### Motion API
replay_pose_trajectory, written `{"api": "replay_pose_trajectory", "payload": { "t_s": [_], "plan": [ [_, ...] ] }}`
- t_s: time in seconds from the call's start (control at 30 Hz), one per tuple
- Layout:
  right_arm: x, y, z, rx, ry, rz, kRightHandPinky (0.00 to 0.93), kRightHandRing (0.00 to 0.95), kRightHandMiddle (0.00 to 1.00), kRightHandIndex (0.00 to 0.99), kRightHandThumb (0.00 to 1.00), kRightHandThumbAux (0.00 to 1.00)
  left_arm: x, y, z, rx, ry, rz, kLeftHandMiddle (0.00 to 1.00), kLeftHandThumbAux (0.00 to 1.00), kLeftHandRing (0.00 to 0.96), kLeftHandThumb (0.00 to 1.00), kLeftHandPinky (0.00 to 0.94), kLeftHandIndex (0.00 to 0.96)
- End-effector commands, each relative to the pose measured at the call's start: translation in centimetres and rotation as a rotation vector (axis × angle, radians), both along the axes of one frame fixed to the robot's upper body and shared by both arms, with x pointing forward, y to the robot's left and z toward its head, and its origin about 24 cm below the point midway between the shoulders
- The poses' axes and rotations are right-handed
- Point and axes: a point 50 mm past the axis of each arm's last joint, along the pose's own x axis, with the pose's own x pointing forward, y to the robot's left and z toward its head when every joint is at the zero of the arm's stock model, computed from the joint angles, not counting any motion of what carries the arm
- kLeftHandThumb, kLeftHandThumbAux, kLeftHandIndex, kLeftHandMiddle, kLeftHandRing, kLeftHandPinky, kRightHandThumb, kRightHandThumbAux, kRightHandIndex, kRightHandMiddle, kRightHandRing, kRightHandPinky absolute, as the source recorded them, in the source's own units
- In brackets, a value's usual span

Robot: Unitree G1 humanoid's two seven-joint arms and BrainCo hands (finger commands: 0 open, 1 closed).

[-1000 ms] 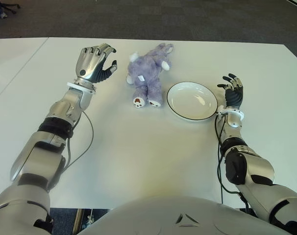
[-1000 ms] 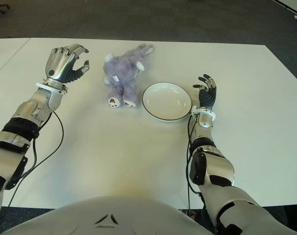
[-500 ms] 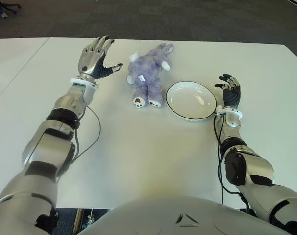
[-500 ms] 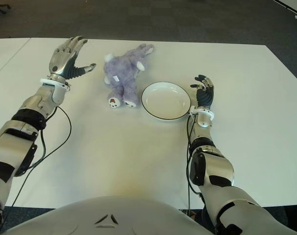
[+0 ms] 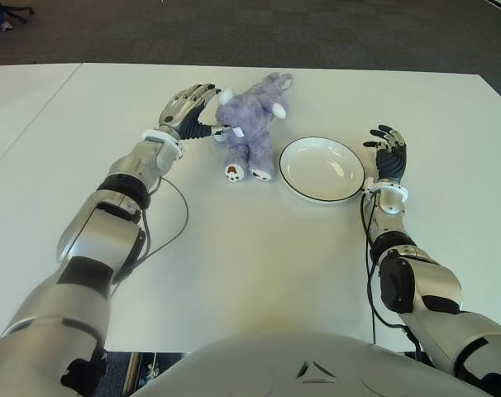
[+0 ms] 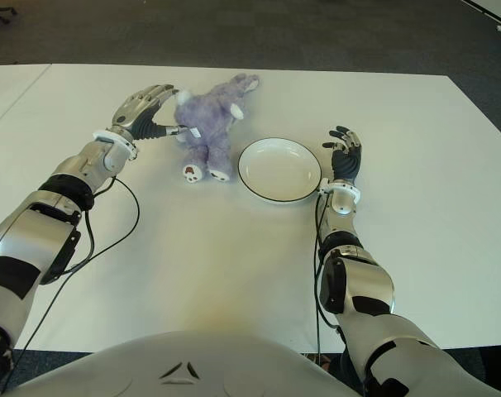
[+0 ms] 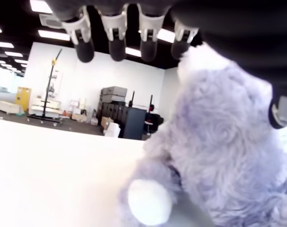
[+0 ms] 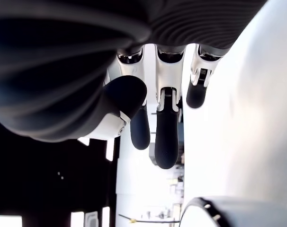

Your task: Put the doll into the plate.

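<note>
The left hand (image 5: 193,112), fingers spread, reaches the fluffy lilac plush doll (image 5: 249,124); it should wrap the torso firmly before lifting toward the white black-rimmed plate (image 5: 323,170).

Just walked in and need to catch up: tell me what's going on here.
The robot is working on getting the doll into the plate. Its left hand has reached the doll's left side, fingers spread over it but not closed. The doll lies on the table, just left of the plate, which holds nothing. The right hand shows open beside the plate's right edge, idle.
</note>
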Motion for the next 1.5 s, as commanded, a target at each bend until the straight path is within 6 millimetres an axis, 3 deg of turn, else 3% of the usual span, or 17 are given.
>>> {"api": "replay_pose_trajectory", "payload": {
  "t_s": [0.03,0.37,1.5],
  "plan": [
    [-8.1,3.1,-10.1,0.145,0.435,0.005,0.040,0.461,0.281,0.259,1.000,0.663,0.4,-1.1,0.3,0.006,0.069,-0.050,0.000,0.294,0.000,0.286,0.000,0.000],
    [-8.3,3.1,-10.3,0.176,0.442,-0.010,0.025,0.460,0.218,0.224,1.000,0.661,0.2,-2.1,-0.2,0.016,0.135,-0.108,0.000,0.287,0.000,0.245,0.000,0.000],
    [-8.4,3.0,-10.5,0.169,0.467,-0.055,0.003,0.462,0.206,0.210,1.000,0.656,0.0,-3.8,-1.2,0.073,0.224,-0.177,0.000,0.291,0.000,0.215,0.000,0.000]
  ]
}}
